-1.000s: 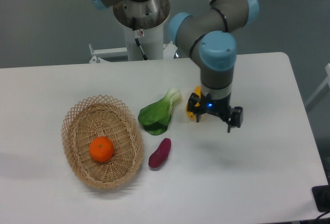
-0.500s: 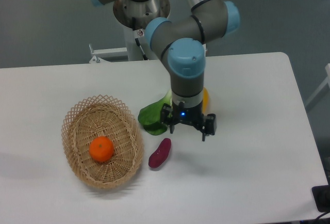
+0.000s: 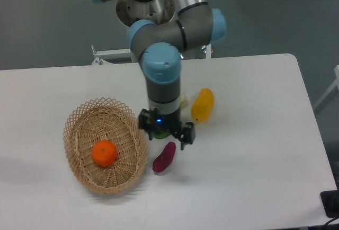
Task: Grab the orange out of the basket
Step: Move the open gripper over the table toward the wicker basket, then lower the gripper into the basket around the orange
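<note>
The arm's gripper (image 3: 165, 134) hangs over the white table (image 3: 254, 156) with its jaws pointing down, spread apart and holding nothing. A small blue light glows on the body above them.

The orange (image 3: 104, 153) lies well off to the left of the jaws and a little nearer the camera, resting on the woven floor of the basket (image 3: 85, 118), roughly in its middle and clear of the lattice rim. The basket's right rim comes close to the left jaw, though whether the two touch cannot be told from this angle.

Just below the jaws, toward the camera, a purple sweet potato (image 3: 164, 157) lies on the table, tilted with its upper end near the right jaw. Directly behind the jaws a green leafy vegetable (image 3: 159, 133) shows only as a small patch between them, the wrist covering most of it. To the right of the jaws and farther back, an elongated yellow-orange fruit (image 3: 203, 104) rests on the table, apart from the gripper.
</note>
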Controlling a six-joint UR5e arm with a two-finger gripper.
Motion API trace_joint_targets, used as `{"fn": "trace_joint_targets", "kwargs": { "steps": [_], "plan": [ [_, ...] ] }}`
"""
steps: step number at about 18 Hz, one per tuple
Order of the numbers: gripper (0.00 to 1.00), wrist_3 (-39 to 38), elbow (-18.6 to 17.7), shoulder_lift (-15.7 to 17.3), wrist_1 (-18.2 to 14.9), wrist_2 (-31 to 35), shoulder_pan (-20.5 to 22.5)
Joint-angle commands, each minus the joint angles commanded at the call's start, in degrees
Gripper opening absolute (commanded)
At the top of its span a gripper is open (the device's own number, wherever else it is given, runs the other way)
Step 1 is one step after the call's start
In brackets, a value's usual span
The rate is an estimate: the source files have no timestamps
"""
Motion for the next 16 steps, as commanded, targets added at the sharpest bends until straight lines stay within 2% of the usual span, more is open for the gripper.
{"fn": "trace_joint_targets", "kwargs": {
  "steps": [5,8,16],
  "plan": [
    [1.00,-0.54,-2.19,-0.44,-0.08,0.00,-4.92],
    [1.00,-1.59,-2.28,-0.53,-0.08,-0.18,-7.30],
    [1.00,-5.63,-2.37,-3.08,-0.08,-2.19,-10.73]
  ]
}}
